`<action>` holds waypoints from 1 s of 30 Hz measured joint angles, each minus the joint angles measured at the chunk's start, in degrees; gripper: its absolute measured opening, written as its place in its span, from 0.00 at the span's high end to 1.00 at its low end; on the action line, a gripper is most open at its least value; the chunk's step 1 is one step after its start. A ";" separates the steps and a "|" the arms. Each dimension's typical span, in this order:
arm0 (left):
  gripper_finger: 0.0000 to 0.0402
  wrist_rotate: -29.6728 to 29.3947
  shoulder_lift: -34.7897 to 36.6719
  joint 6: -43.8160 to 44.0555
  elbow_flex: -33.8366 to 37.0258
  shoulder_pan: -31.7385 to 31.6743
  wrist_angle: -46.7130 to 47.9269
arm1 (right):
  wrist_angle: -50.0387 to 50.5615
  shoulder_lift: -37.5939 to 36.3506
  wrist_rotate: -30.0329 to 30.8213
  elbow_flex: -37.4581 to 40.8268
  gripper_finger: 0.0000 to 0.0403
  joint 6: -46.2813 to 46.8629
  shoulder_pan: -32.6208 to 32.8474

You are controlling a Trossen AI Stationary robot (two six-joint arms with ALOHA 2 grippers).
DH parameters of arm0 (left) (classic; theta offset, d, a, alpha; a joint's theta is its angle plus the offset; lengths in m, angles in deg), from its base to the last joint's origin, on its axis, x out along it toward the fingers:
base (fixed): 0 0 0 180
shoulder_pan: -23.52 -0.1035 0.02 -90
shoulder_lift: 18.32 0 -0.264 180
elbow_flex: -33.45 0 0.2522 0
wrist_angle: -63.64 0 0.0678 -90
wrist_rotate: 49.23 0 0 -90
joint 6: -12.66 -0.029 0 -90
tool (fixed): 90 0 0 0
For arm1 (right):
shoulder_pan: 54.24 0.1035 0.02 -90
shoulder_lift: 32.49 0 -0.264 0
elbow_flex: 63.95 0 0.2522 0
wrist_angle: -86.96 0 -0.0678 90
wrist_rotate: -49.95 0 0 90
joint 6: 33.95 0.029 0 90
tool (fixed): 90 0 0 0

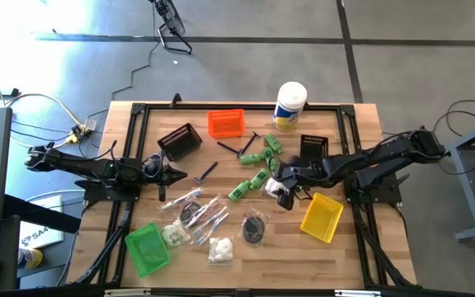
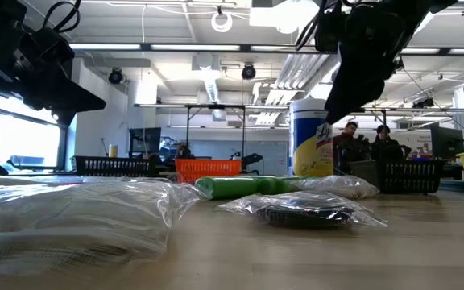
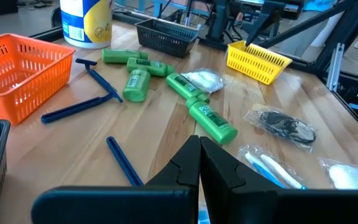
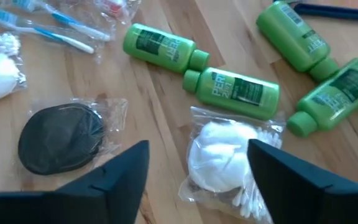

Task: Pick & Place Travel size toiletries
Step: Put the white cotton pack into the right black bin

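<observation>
Travel size toiletries lie scattered over the wooden table. A clear bag of white puffs (image 4: 224, 158) lies flat, with my right gripper (image 4: 197, 158) open just above it, one finger at each side. The same gripper (image 1: 284, 191) shows right of centre in the high view. Beyond the bag lie green mini bottles (image 4: 234, 91), and beside it a dark round bundle (image 4: 59, 138) in clear wrap. Wrapped toothbrushes (image 4: 42, 28) lie farther off. My left gripper (image 3: 199, 149) is shut and holds nothing, hovering at the table's left (image 1: 190, 176).
Small bins stand around the pile: orange (image 1: 226, 123), two black (image 1: 180, 140) (image 1: 313, 145), yellow (image 1: 322, 216) and green (image 1: 148, 247). A tall white canister (image 1: 289, 105) stands at the far edge. Blue razors (image 3: 79, 107) lie near the orange bin.
</observation>
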 joint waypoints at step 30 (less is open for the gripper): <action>0.99 -0.02 0.00 0.00 -0.02 -0.01 0.11 | -2.19 20.54 14.02 0.57 0.35 0.46 9.07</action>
